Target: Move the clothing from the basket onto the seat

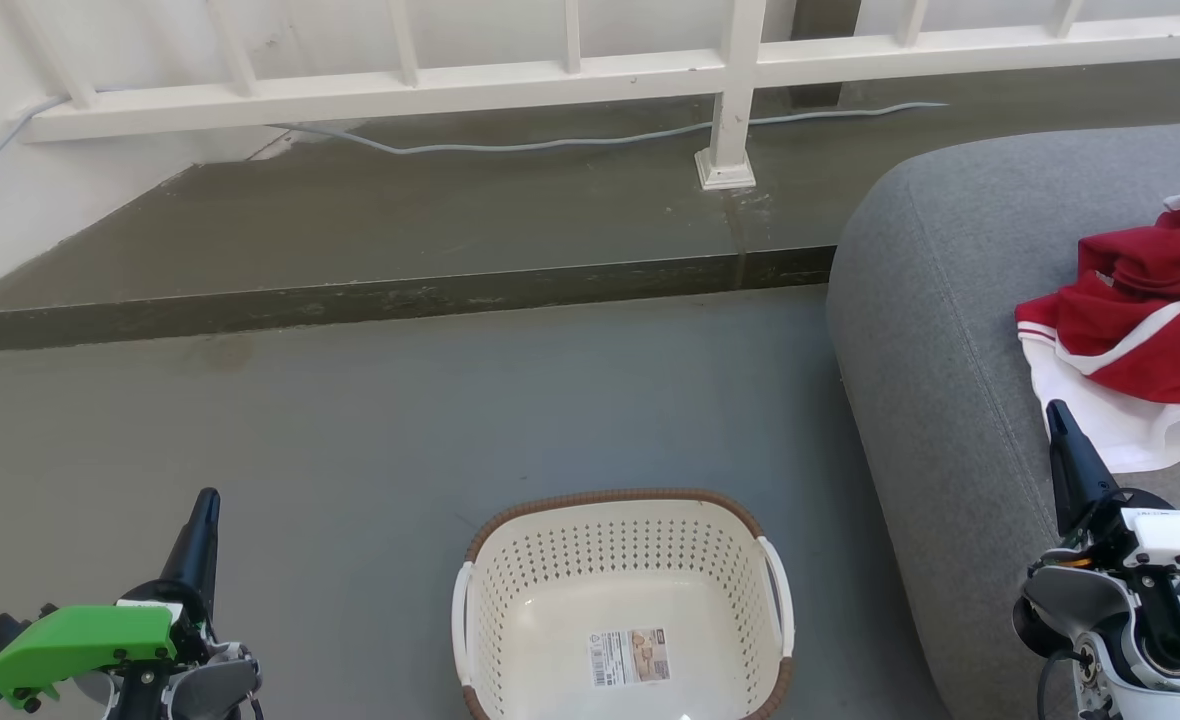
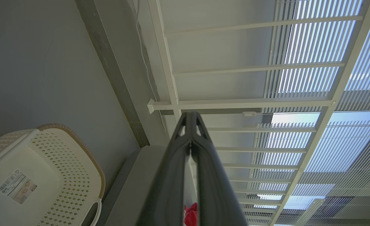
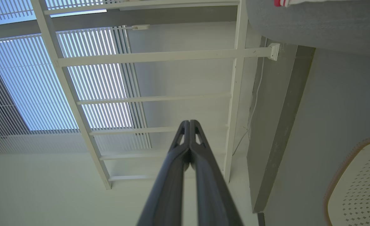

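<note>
The clothing (image 1: 1135, 330), crumpled red fabric with white trim stripes and a white part, is laid on the seat (image 1: 950, 300). The basket (image 1: 550, 570) is set beside the seat. The right gripper (image 1: 1053, 408) is held closed over the seat. The left gripper (image 1: 208, 497) is also closed, well apart from it.

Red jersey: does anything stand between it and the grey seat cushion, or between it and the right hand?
Nothing visible does. The red jersey already lies on the grey seat cushion, out of the empty laundry basket. The shut right hand points up just by its white hem, with nothing in between.
</note>
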You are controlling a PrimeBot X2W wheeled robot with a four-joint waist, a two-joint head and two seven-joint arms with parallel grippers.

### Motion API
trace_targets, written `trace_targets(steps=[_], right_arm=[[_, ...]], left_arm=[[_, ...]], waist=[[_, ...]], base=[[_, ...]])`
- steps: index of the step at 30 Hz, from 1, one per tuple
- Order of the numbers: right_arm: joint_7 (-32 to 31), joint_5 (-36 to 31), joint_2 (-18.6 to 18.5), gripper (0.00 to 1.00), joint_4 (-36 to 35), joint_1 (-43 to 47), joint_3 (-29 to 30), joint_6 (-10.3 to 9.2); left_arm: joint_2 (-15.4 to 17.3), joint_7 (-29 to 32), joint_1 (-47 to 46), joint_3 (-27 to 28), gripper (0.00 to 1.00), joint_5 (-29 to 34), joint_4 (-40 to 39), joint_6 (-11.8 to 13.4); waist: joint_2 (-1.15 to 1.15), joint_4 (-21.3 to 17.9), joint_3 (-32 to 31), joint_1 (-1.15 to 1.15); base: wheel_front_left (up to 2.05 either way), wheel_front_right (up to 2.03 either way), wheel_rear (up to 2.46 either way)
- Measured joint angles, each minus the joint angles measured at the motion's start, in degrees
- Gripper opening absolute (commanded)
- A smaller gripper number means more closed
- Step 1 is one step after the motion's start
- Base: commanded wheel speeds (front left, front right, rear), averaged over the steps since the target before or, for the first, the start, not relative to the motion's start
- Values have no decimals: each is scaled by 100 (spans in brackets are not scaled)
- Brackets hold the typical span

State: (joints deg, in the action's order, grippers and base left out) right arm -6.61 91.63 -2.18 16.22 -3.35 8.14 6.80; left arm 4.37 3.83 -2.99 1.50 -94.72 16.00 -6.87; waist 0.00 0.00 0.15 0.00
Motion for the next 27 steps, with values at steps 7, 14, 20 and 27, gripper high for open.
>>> trace_targets(steps=[7, 14, 20, 27], right_arm=[[0, 12, 0, 0, -1, 0, -1, 0], [1, 12, 0, 0, -2, 0, -2, 0], [1, 12, 0, 0, -3, 0, -4, 0], [1, 12, 1, 0, -4, 0, -5, 0]], left_arm=[[-1, 1, -2, 2, 0, 0, 1, 0], [-2, 15, -3, 4, 0, 0, 4, 0], [-2, 15, -4, 5, 0, 0, 5, 0], [-4, 15, -5, 8, 0, 0, 7, 0]], waist=[[0, 0, 0, 0], [0, 0, 0, 0], [0, 0, 0, 0], [0, 0, 0, 0]], base=[[0, 0, 0], [0, 0, 0], [0, 0, 0], [0, 0, 0]])
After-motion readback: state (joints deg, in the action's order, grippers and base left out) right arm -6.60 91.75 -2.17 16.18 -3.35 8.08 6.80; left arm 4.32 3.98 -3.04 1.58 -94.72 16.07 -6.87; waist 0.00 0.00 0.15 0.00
